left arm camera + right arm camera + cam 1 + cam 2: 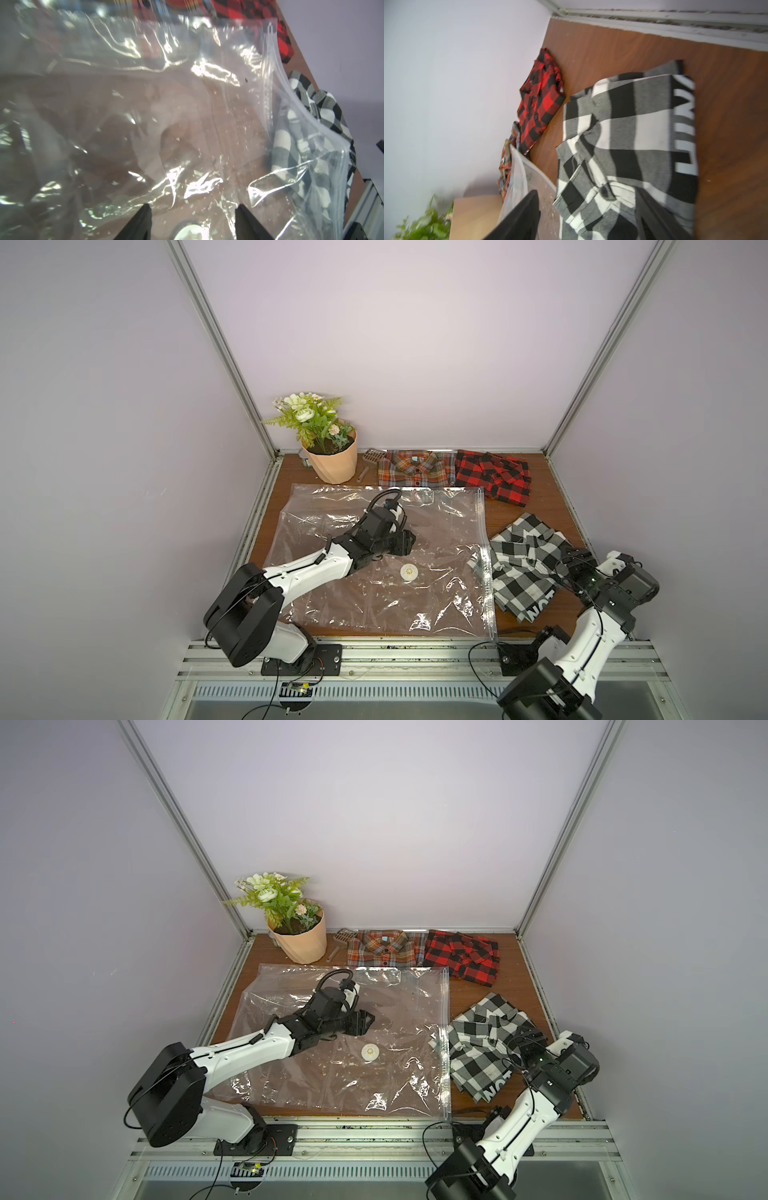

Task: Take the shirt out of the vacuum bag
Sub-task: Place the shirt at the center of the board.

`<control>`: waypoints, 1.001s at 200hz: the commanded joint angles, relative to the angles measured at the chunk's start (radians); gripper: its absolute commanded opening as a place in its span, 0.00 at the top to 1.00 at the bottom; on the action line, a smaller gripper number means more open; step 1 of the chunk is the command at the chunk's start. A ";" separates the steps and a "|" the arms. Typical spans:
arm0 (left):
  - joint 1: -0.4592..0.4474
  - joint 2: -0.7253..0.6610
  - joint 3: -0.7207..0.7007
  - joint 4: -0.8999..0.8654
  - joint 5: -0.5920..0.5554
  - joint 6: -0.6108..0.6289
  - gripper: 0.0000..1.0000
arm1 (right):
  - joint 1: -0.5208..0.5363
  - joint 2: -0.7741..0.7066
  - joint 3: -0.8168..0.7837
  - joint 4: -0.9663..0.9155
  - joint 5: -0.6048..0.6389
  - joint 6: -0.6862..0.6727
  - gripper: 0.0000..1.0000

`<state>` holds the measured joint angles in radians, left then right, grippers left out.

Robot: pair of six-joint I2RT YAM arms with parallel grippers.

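We see a clear bag (374, 605) with white valve (409, 573), at its three o'clock a black-and-white checked shirt (523, 568), at one a red shirt (494, 477) checked black, at twelve an orange-brown plaid shirt (415, 468), peach pot (334, 466), brown table (536, 506)

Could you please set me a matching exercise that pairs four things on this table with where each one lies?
Things:
1. black-and-white shirt
2. red-and-black shirt
3. potted plant
4. white valve

Places:
A. back left corner of the table
B. set in the vacuum bag
C. mostly out past the bag's zip edge
D. back edge, right of the orange plaid shirt

Pairs: 1-C, 2-D, 3-A, 4-B
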<state>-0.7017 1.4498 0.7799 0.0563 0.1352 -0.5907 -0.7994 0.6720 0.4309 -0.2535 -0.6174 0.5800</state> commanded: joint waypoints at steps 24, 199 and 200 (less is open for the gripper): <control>-0.007 0.043 -0.069 0.145 0.060 -0.066 0.37 | 0.314 0.051 0.034 -0.114 0.112 -0.072 0.24; 0.004 -0.054 -0.286 0.201 -0.025 -0.159 0.50 | 0.973 0.484 0.075 -0.066 0.754 0.051 0.43; 0.005 -0.055 -0.287 0.201 -0.025 -0.159 0.50 | 0.973 0.487 0.075 -0.063 0.753 0.051 0.43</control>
<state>-0.7033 1.4284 0.5117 0.2440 0.1432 -0.7307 0.1665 1.1065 0.4938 -0.3523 0.0673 0.6079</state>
